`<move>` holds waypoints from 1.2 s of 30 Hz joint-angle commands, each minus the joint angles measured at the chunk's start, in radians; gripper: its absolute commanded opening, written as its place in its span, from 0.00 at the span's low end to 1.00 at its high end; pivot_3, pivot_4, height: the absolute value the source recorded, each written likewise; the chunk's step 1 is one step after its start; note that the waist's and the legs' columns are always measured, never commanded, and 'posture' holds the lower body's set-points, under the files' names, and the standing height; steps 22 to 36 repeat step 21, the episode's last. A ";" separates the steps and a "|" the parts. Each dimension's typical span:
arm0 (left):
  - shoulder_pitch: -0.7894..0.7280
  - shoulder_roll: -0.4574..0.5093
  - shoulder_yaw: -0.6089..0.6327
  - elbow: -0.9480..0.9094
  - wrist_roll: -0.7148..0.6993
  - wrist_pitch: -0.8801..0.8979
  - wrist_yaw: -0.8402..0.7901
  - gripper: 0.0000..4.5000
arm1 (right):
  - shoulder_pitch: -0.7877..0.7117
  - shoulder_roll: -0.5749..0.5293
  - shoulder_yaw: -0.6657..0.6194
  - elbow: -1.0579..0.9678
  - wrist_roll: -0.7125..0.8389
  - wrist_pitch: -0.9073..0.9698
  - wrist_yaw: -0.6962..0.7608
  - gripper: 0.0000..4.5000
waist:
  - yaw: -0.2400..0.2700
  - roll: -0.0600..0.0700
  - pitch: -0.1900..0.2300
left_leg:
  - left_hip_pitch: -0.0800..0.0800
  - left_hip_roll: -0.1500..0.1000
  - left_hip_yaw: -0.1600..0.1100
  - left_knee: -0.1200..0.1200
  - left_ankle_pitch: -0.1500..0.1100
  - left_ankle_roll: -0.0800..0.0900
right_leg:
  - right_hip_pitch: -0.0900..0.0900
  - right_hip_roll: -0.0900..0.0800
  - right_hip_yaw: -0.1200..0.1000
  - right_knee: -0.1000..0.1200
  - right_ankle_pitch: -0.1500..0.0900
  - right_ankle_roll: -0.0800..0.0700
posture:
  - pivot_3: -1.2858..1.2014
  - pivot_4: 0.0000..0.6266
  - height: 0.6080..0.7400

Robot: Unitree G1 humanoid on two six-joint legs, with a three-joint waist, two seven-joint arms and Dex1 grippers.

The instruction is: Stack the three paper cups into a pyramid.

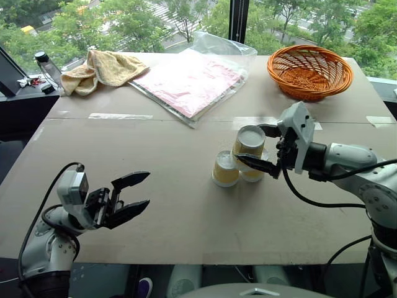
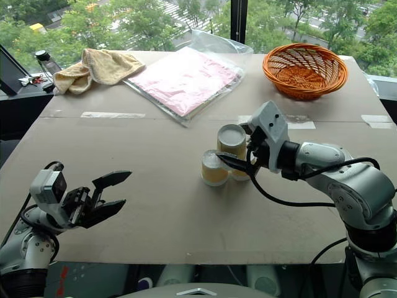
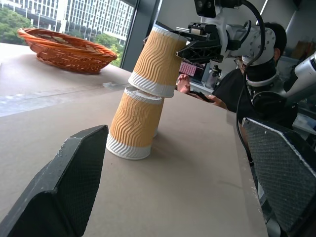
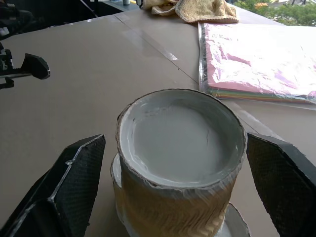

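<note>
Straddling the top cup (image 4: 181, 148) with my right gripper (image 1: 263, 149) spread wide, gripping nothing, so it rests upside-down on both base cups (image 1: 226, 169); left gripper (image 1: 131, 192) open, empty.

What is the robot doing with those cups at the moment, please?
It is building a cup pyramid on the table. Two cups stand upside down side by side, and the third cup sits on top of them, tilted in the left wrist view. The right pincer is open, its fingers either side of the top cup with gaps showing. The left pincer hovers open, well away from the stack.
</note>
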 commanded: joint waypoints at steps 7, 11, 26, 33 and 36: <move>0.041 0.021 -0.058 -0.138 0.070 0.079 0.175 1.00 | 0.350 -0.097 -0.377 -0.111 0.102 -0.260 0.269 0.99 | -0.006 -0.002 0.000 | 0.001 0.000 0.001 0.000 0.000 0.000 | 0.000 0.000 0.000 0.000 0.002 0.003 | 0.52 0.24 1.00; 0.047 0.019 -0.060 -0.132 0.127 0.036 0.221 1.00 | 0.559 -0.087 -0.511 -0.104 0.097 -0.341 0.353 0.99 | -0.001 -0.003 0.000 | 0.002 0.001 0.001 0.000 0.000 0.000 | 0.001 0.001 0.001 0.000 0.000 0.000 | 0.52 0.24 1.00; 0.067 0.035 -0.064 -0.067 0.245 -0.034 0.294 1.00 | 1.081 0.062 -0.584 0.044 -0.199 -0.697 0.527 0.99 | -0.002 -0.007 -0.003 | 0.004 0.002 0.004 0.000 0.000 0.000 | 0.002 0.001 0.003 0.000 -0.003 0.004 | 0.52 0.24 1.00; 0.067 0.035 -0.064 -0.067 0.245 -0.034 0.294 1.00 | 1.081 0.062 -0.584 0.044 -0.199 -0.697 0.527 0.99 | -0.002 -0.007 -0.003 | 0.004 0.002 0.004 0.000 0.000 0.000 | 0.002 0.001 0.003 0.000 -0.003 0.004 | 0.52 0.24 1.00; 0.067 0.035 -0.064 -0.067 0.245 -0.034 0.294 1.00 | 1.081 0.062 -0.584 0.044 -0.199 -0.697 0.527 0.99 | -0.002 -0.007 -0.003 | 0.004 0.002 0.004 0.000 0.000 0.000 | 0.002 0.001 0.003 0.000 -0.003 0.004 | 0.52 0.24 1.00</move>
